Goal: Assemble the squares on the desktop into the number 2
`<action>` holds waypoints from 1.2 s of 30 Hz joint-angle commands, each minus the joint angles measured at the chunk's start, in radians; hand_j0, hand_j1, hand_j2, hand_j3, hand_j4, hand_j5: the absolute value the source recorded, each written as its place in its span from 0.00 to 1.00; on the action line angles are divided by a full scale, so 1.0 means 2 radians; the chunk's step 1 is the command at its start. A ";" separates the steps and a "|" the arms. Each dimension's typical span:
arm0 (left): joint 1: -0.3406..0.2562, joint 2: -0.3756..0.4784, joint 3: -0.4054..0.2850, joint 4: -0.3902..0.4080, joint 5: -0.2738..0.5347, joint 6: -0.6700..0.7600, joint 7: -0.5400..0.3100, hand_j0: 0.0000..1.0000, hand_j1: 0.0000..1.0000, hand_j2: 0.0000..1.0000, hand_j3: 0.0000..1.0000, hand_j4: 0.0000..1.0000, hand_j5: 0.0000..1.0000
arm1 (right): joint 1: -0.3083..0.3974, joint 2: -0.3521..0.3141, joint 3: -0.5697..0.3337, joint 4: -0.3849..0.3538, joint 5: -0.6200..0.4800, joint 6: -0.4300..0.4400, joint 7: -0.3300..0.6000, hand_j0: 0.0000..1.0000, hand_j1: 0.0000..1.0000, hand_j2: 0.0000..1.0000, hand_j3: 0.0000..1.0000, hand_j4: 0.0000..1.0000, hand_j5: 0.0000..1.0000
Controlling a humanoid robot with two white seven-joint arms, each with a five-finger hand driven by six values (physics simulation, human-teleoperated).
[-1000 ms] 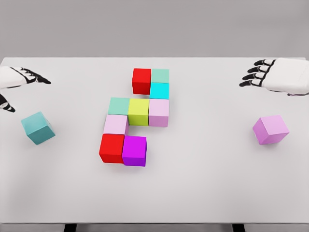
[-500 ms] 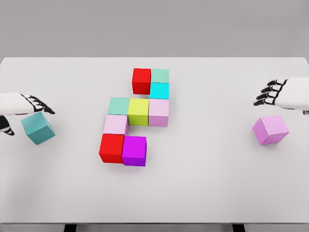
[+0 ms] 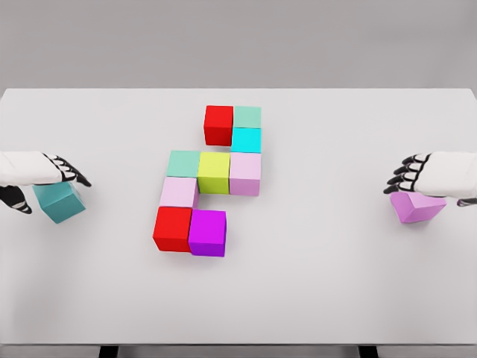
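Change since earlier: both hands have come down and nearer, from the far corners onto the two loose cubes; no cube has shifted.
Left hand (image 3: 46, 173): over the teal cube (image 3: 59, 203) at the left edge, fingers spread above its top, thumb down its left side; contact cannot be confirmed, no clamp seen.
Right hand (image 3: 417, 177): over the pink cube (image 3: 416, 206) at the right, fingers curled at its far edge; grip not confirmed.
Table (image 3: 320, 291): white, carries all cubes.
Assembled figure: nine cubes touching at centre.
Top bar: red cube (image 3: 218, 124) and green cube (image 3: 247, 116); cyan cube (image 3: 246, 140) below.
Middle bar: three cubes, yellow cube (image 3: 214, 171) central.
Bottom: pale cube (image 3: 179, 192), then a red cube and magenta cube (image 3: 207, 233).
Done: most of the 2 is laid.
Left: judged, the two loose cubes must join, likely lengthening the bottom bar and top bar.
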 commanded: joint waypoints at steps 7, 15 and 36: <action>0.000 0.001 -0.008 -0.001 0.000 0.001 0.000 0.48 0.48 0.48 0.48 0.48 0.48 | 0.005 0.007 0.018 0.018 -0.041 0.001 0.001 1.00 1.00 1.00 1.00 1.00 1.00; -0.005 -0.002 -0.011 0.004 0.005 0.001 0.000 0.42 0.42 0.42 0.42 0.42 0.42 | 0.002 0.031 0.018 0.058 -0.036 0.001 0.001 1.00 1.00 1.00 1.00 1.00 1.00; -0.100 -0.217 -0.006 0.051 0.107 0.342 0.004 0.46 0.46 0.46 0.46 0.46 0.46 | -0.003 0.053 0.019 0.108 -0.033 0.001 0.001 1.00 1.00 1.00 1.00 1.00 1.00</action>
